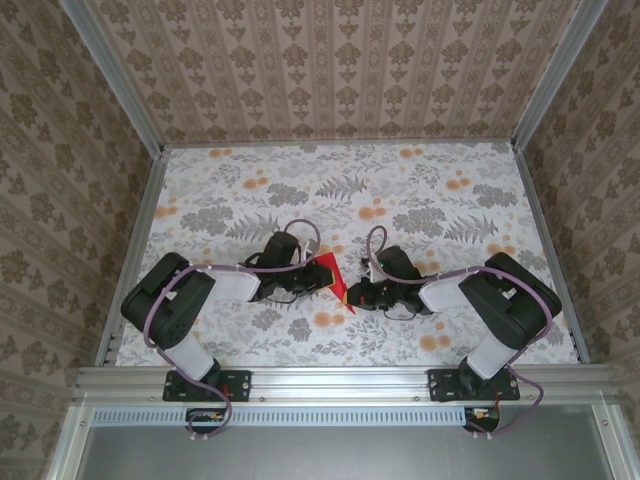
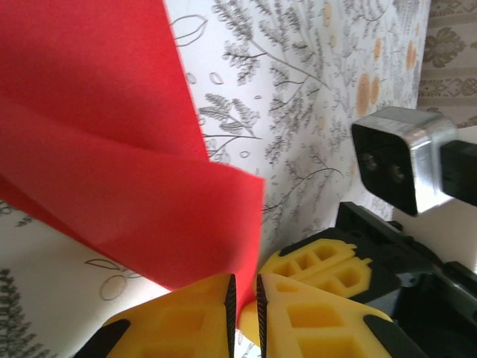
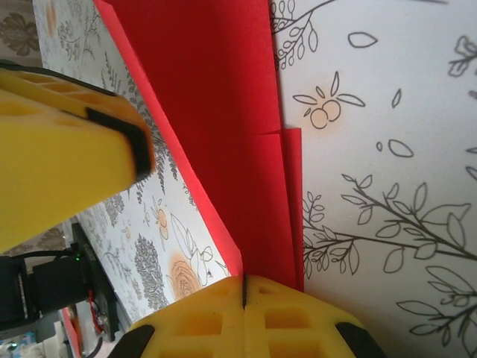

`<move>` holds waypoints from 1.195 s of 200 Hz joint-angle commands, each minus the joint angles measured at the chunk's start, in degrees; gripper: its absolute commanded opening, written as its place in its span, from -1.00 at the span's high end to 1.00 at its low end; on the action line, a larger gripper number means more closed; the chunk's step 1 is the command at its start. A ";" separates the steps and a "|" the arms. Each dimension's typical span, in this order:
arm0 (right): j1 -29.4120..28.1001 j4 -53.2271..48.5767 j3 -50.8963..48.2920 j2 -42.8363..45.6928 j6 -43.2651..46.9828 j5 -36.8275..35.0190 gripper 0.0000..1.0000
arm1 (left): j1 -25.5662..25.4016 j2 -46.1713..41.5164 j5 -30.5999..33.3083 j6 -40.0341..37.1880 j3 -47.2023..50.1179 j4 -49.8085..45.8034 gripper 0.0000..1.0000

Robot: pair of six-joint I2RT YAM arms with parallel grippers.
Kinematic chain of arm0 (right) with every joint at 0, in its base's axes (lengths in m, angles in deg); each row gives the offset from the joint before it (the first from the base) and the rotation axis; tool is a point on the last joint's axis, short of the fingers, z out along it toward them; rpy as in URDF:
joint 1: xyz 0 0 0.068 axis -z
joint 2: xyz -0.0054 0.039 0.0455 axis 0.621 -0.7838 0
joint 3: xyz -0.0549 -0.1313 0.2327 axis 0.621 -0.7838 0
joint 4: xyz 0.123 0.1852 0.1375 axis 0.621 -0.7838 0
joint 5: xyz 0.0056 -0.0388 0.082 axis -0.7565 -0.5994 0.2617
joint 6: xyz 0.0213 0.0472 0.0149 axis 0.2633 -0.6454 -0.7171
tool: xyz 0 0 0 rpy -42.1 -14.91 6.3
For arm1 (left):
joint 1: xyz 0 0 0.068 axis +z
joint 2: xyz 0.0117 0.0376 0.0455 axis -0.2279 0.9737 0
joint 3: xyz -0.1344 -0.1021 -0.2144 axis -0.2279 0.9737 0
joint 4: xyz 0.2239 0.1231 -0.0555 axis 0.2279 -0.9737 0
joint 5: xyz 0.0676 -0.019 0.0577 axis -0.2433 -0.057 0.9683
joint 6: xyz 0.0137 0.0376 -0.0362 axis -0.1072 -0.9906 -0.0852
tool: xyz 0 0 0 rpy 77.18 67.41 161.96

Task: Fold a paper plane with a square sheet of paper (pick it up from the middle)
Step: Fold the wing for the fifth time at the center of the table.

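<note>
Here, in the top external view, the two arms meet at the middle of the flower-patterned bench (image 1: 400,190). The left gripper (image 1: 303,282) and the right gripper (image 1: 352,293) are brought close together at the square sheet of paper (image 1: 328,270), a small red, creased, pointed shape standing up between them. In the left wrist view, the left gripper (image 2: 244,298) has its jaws drawn almost together with only a slit between the pads. The lower corner of the square sheet of paper (image 2: 112,149) runs down into that slit, but it is not yet pinched there. The sheet spreads away in two overlapping red layers above the bench (image 2: 313,89), and a yellow finger (image 2: 320,261) of the right gripper sits just beside. In the right wrist view, the right gripper (image 3: 244,291) is closed tight, its pads meeting on a folded edge of the square sheet of paper (image 3: 216,112), whose layers run straight up from the seam. A yellow finger (image 3: 67,149) of the left gripper hangs near the sheet's left edge. The step in hand looks like an early or middle fold, with the dart shape not yet formed. The next move would seem to call for one gripper to hold its pinch firm while the other takes a free flap, bringing it over without tearing or slipping the thin paper.
</note>
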 commanded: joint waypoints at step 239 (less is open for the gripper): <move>-4.81 -22.81 8.85 5.83 17.32 -13.27 0.38 | -0.52 6.77 1.04 -0.95 -5.36 -5.30 0.78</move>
